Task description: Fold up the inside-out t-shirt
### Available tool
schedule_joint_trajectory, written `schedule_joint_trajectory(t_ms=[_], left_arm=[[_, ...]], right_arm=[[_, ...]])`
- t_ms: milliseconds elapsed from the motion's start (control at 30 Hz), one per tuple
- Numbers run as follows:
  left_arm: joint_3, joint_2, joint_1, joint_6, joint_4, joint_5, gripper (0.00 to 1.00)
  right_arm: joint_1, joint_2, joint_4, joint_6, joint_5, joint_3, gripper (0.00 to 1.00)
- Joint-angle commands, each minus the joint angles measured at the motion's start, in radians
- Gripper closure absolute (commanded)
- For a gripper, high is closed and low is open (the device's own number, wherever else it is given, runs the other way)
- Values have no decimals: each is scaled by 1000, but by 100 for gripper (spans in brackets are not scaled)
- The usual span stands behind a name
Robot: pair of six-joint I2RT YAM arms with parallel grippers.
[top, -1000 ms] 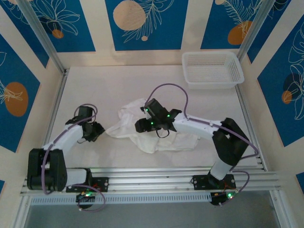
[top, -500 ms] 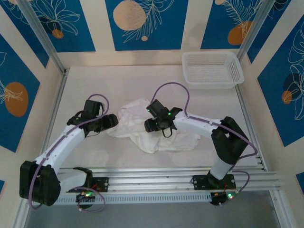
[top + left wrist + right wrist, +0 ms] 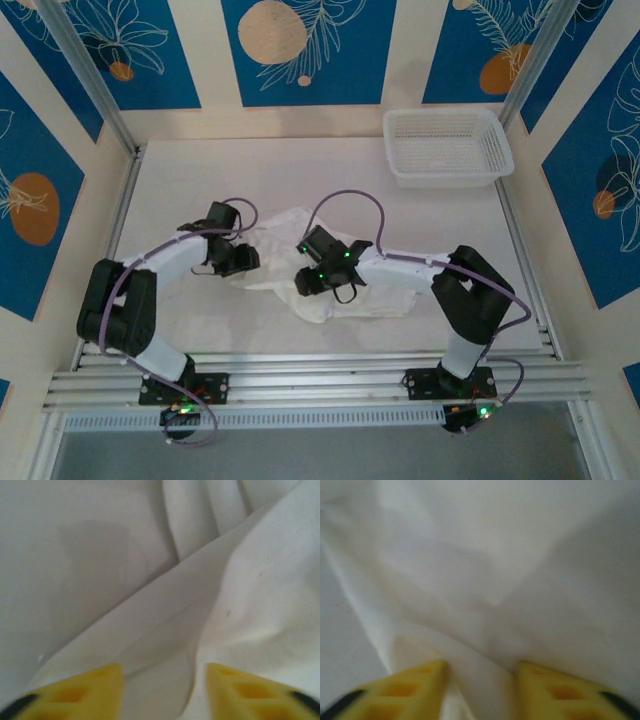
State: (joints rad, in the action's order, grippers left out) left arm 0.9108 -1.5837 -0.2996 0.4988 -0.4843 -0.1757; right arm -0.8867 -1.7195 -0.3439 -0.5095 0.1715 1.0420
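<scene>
The inside-out t-shirt [image 3: 345,288] lies crumpled in a white heap in the middle of the table. My left gripper [image 3: 241,259] is down on the heap's left edge. In the left wrist view a flat fold of the cloth [image 3: 165,630] runs between its yellow fingertips [image 3: 80,692], and the left gripper [image 3: 162,692] stands partly open over it. My right gripper [image 3: 310,283] is pressed into the middle of the heap. A raised ridge of the cloth [image 3: 485,645] sits between its fingertips [image 3: 555,690], and the right gripper [image 3: 481,690] has its jaws still apart.
A white mesh basket [image 3: 447,146] stands at the back right of the table. Bare white tabletop [image 3: 200,190] surrounds the shirt. An aluminium rail [image 3: 320,365] runs along the near edge in front of both arm bases.
My left arm has swung right, from off the shirt onto its left edge. The right gripper has shifted slightly left and nearer on the heap. The right jaws have narrowed and the left jaws have widened.
</scene>
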Motion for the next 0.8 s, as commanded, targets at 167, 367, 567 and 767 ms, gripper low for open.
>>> schedule_joint_trajectory(t_ms=[167,367,567,767], left_arm=[[23,61,69,112,51,-16,100],[13,55,87,150,70,-64,100],[3,49,124,142,84,-63,60],[23,241,178,126,-19,17,51]], right_arm=[[135,111,-75,80,75,-147,92],[173,237,-52,227,-79,-214,81],[129,405,-78,252,-61,-160,60],[-47,422,107,403,39,-84,52]])
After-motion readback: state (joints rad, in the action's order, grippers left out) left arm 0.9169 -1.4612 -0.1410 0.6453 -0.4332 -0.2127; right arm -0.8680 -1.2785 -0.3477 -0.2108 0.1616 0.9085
